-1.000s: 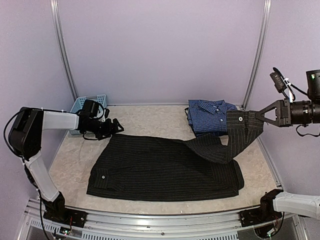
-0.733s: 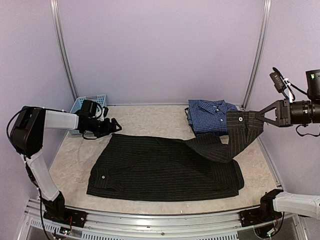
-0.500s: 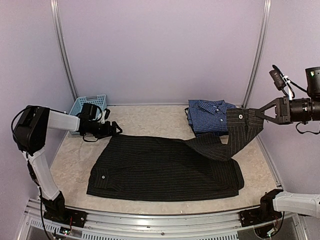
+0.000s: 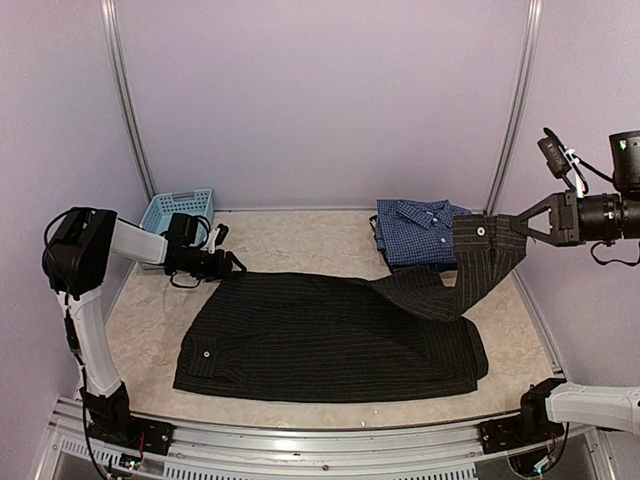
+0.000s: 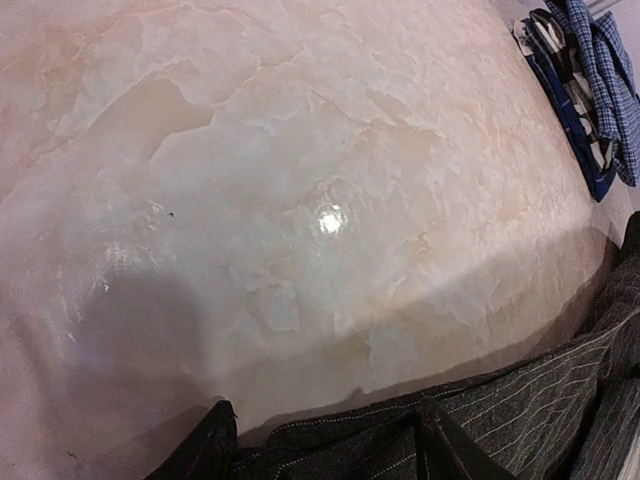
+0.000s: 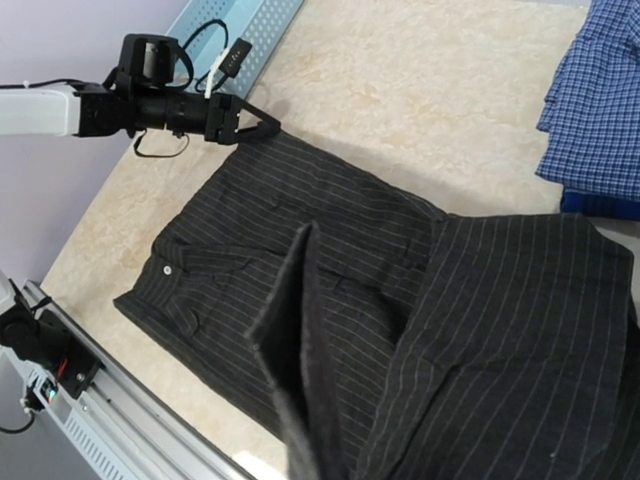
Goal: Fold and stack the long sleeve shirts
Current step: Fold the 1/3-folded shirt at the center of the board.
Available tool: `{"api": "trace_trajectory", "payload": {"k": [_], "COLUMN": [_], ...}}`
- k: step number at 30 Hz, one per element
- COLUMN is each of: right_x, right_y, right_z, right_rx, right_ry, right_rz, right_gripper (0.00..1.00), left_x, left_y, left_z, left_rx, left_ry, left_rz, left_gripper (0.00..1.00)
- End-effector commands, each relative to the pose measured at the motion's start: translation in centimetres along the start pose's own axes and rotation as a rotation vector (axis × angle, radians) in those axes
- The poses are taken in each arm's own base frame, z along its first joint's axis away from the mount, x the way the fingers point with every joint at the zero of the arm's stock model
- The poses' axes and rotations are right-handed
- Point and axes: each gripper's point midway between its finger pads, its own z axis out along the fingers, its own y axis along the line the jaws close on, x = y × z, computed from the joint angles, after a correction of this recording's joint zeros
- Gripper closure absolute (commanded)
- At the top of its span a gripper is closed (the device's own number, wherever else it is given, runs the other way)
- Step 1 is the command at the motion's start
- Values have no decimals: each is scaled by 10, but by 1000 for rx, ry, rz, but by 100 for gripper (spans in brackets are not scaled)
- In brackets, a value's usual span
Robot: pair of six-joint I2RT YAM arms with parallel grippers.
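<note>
Found black pinstriped shirt [image 4: 330,340] spread on table [image 4: 300,235], one sleeve raised and clamped in closed right gripper [image 4: 503,231] beside folded blue checked shirt [image 4: 420,232] at far right. Noted left gripper [image 4: 237,262] with jaws apart astride far-left hem. Noted light blue basket [image 4: 170,210] just behind.

Bare tabletop [image 4: 300,238] between basket [image 4: 176,208], blue shirt [image 4: 420,230] and spread black shirt [image 4: 320,340]

left hand [image 4: 235,263]: low, fingers apart | right hand [image 4: 500,229]: raised, clamped
</note>
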Motion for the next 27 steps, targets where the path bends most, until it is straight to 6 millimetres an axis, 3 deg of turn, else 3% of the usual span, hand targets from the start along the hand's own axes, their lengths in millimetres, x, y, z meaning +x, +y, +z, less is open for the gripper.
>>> {"api": "trace_trajectory", "payload": {"k": [1,8,13,19,27], "right_x": [-1,-3,-2,-1,9], "right_y": [3,2,1,6,18], "right_z": [-6,-2,-1,-3,-15], "right_rx": [0,1,0,-21,-67], "right_ry": [-10,-6,-5,-4,14], "right_rz": [-19,-20,-14,3,61], "right_gripper": [100,100,100,100,100], "left_x": [6,3,-4,-23,-24], "left_y": [-11,-31,-42,-64,-89], "left_z": [-3,-20,-35,-61,-83], "left_rx": [77,139,148,106,-70], "left_ry": [11,-33,-84,-184,-253], "left_rz": [14,8,4,33,100], "left_gripper": [48,72,100,100,100]}}
